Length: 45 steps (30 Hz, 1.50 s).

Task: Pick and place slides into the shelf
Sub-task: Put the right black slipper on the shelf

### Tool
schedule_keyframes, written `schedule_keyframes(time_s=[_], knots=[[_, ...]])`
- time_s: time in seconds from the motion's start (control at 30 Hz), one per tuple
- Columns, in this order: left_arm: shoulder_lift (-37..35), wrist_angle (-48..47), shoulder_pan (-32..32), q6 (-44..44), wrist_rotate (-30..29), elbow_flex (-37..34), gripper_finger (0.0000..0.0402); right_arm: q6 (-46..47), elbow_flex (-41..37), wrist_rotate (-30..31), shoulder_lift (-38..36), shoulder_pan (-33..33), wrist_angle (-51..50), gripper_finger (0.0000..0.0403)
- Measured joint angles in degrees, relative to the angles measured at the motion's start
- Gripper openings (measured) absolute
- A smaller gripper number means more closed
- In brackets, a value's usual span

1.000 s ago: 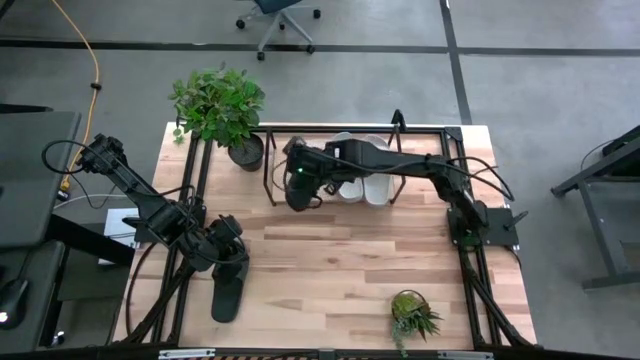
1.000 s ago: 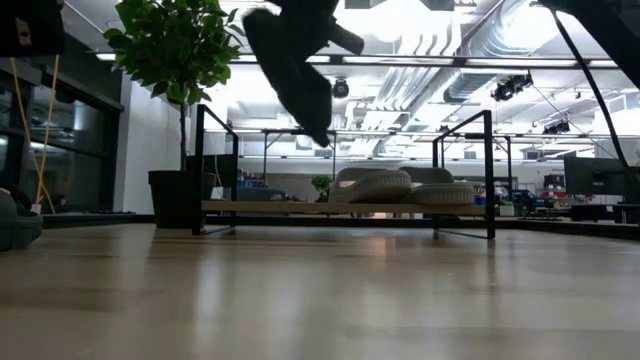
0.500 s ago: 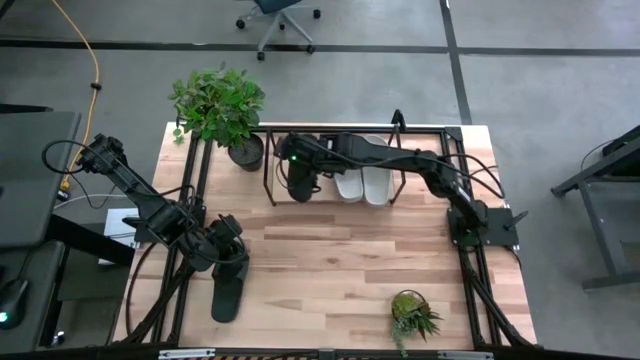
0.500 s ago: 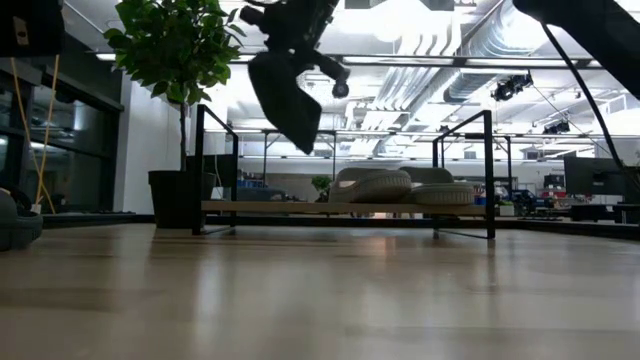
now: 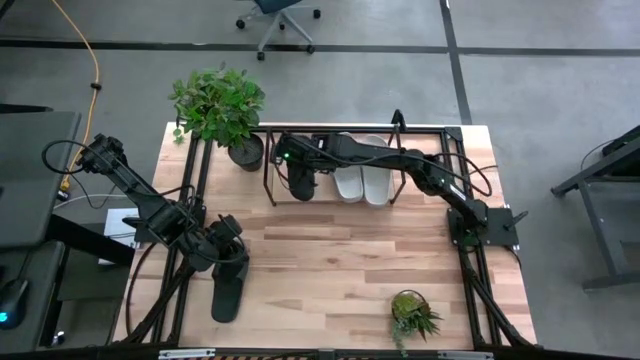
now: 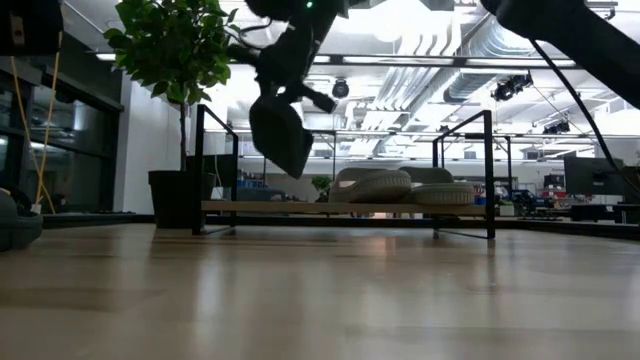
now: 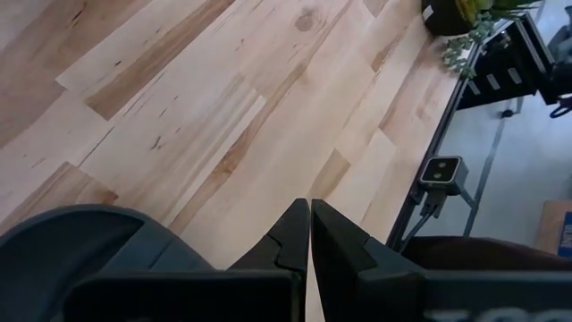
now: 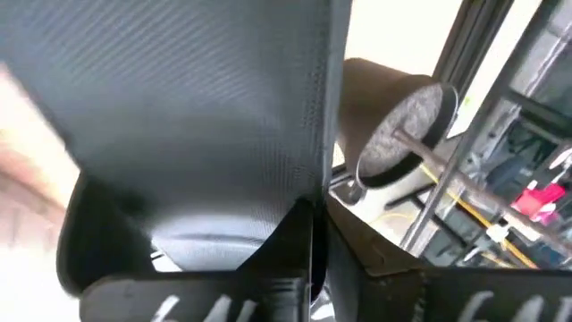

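1 black slide (image 6: 280,135) hung tilted in the right gripper's (image 5: 298,166) closed jaws over the shelf (image 5: 271,190), 2 grey slides (image 5: 362,183) lay beside them, another black slide (image 5: 228,289) lay under the left gripper's (image 5: 232,262) shut jaws

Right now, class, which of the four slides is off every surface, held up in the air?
The black slide in the right gripper, hanging above the shelf. Two grey slides lie on the shelf; the other black slide lies on the table.

The slide (image 5: 301,178) in my right gripper (image 5: 288,160) is black, with a fine ribbed pattern. The two slides (image 5: 363,183) on the shelf (image 5: 268,178) at upper centre are light grey; its tubing is black. The slide (image 5: 227,288) at lower left is black. My desk (image 5: 340,260) is pale wood in striped planks. Both plants (image 5: 217,103) are green.
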Motion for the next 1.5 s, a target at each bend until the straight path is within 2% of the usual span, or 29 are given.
schedule_keyframes(time_s=[0.3,0.47,0.67,0.87,1.13,1.5], knots=[[0.0,0.5,0.0,-0.3,0.8,0.0,0.0005,-5.6,0.0,1.1,4.3,-0.8,6.1,0.0000],[0.0,0.5,0.0,0.0,0.7,0.0,0.0005,-5.9,0.0,1.4,5.1,-1.2,6.8,0.0000],[0.0,0.5,0.0,2.1,0.4,0.0,0.0005,-4.6,0.0,-2.6,5.1,-1.5,6.9,0.0001],[0.0,0.5,0.0,2.3,0.4,0.0,0.0005,-1.3,0.0,-7.4,5.1,-1.9,7.7,0.0040],[0.0,0.5,0.0,2.4,0.3,0.0,0.0005,-1.1,0.0,-7.0,5.0,-2.8,9.1,0.0102],[0.0,0.5,0.0,2.4,0.3,0.0,0.0005,1.8,0.0,-8.0,4.9,-3.3,5.9,0.0114]])
